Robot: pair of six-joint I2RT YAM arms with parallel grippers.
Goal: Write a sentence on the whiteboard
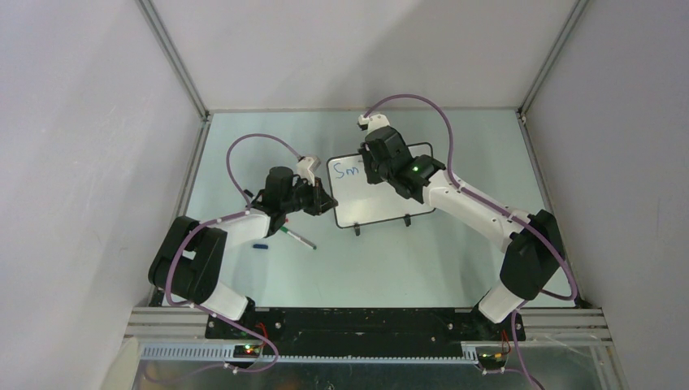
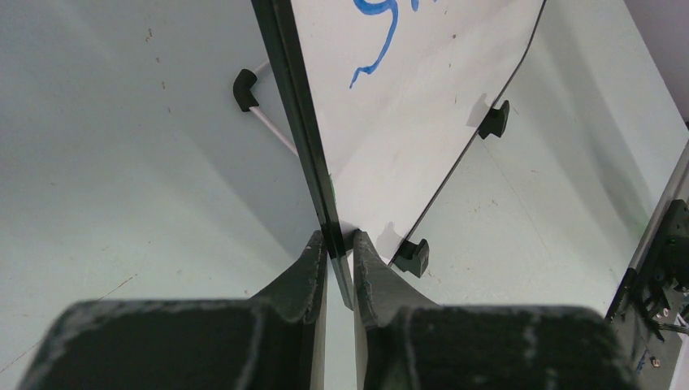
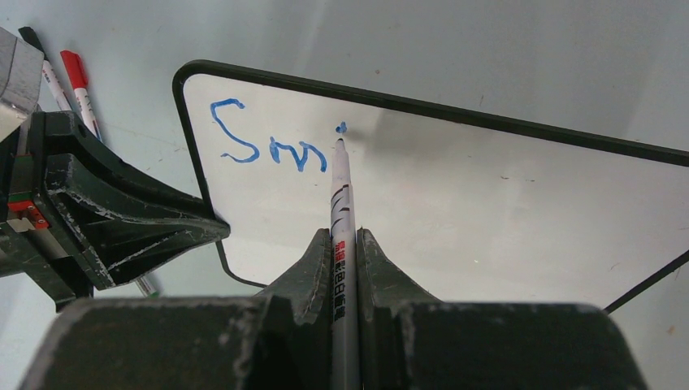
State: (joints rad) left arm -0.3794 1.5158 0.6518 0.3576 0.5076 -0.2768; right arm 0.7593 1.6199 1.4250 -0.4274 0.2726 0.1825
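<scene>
Grey walls close in a pale green tabletop (image 1: 422,268) on three sides, and the whiteboard (image 1: 386,203) sits about midway between its left and right edges, somewhat nearer the far edge than the near one, with its two black feet (image 1: 356,230) along the side that faces the arms. The board does not lie flat but leans back. The left claw (image 2: 340,244) is closed almost all the way on the board's thin black frame, one finger on each face of the left edge, close to the near left corner. The right claw (image 3: 345,244) reaches over the board from the right and is clamped tight on a marker (image 3: 340,191), whose white barrel with dark and red print runs out between the fingers. The marker's tip touches the white surface near the board's far left corner, just under a small blue dot. The sentence (image 3: 270,145) so far reads "Sm" plus the first stroke and dot of an "i", in blue, at the far left of the board; the rest of the white face is bare apart from faint specks. Beyond the board's left edge, a red-capped pen (image 3: 80,89) and a black-capped pen (image 3: 42,65) lie side by side on the tabletop next to the left arm, and a small blue cap (image 1: 260,244) lies apart from them, closer to the near edge of the tabletop
</scene>
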